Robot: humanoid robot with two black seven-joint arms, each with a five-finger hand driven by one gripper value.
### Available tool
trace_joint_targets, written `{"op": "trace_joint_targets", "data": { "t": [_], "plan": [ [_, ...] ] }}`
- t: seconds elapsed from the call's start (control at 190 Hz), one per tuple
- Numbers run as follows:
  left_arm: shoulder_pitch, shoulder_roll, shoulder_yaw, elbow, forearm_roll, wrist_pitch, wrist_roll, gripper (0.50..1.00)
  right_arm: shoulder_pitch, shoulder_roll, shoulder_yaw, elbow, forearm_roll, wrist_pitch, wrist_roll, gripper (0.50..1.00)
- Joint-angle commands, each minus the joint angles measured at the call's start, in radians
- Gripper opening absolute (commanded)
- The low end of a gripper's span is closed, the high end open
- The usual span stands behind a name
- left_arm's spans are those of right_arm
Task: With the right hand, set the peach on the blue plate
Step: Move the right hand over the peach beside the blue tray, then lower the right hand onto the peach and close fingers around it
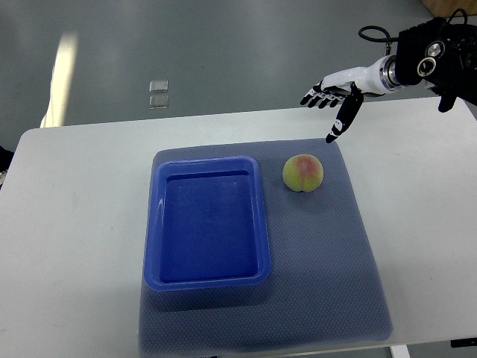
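Pink and yellow-green, the peach (302,173) lies on a grey-blue mat (328,276), just beside the right wall of the blue plate (257,224). It is not touching the wall as far as one can see. The blue plate is more like a deep rectangular tray, and it stands on the left part of the same mat with nothing inside it. The mat lies on a white desk (74,224).

The right hand (332,101) is above and to the right of the peach, well apart from it, near the far edge of the desk. Its arm comes in from the upper right corner of the picture. The fingers (319,95) are spread and stretched out, so the hand is wide and holds nothing. One dark-tipped finger (341,123) points down toward the far right corner of the mat; whether it touches the mat I cannot tell.

On the grey floor (223,45) beyond the desk are two small pale squares (158,93).
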Motion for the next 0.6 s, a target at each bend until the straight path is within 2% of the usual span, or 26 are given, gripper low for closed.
{"op": "trace_joint_targets", "data": {
  "t": [0.0,0.264,0.374,0.596],
  "plan": [
    [-0.001,0.000,0.000,0.000,0.002,-0.003,0.000,1.000,0.000,0.011,-0.014,0.002,-0.004,-0.008,-0.001,0.934],
    [-0.001,0.000,0.000,0.000,0.002,-0.008,0.000,1.000,-0.057,0.042,-0.005,0.002,-0.005,-0.034,0.011,0.932],
    [-0.001,0.000,0.000,0.002,0.002,-0.008,0.000,1.000,-0.095,0.065,-0.006,0.002,-0.012,-0.072,0.051,0.932],
    [-0.001,0.000,0.000,0.002,0.004,-0.009,0.001,1.000,-0.149,0.086,-0.011,0.000,-0.052,-0.115,0.064,0.930]
  ]
}}
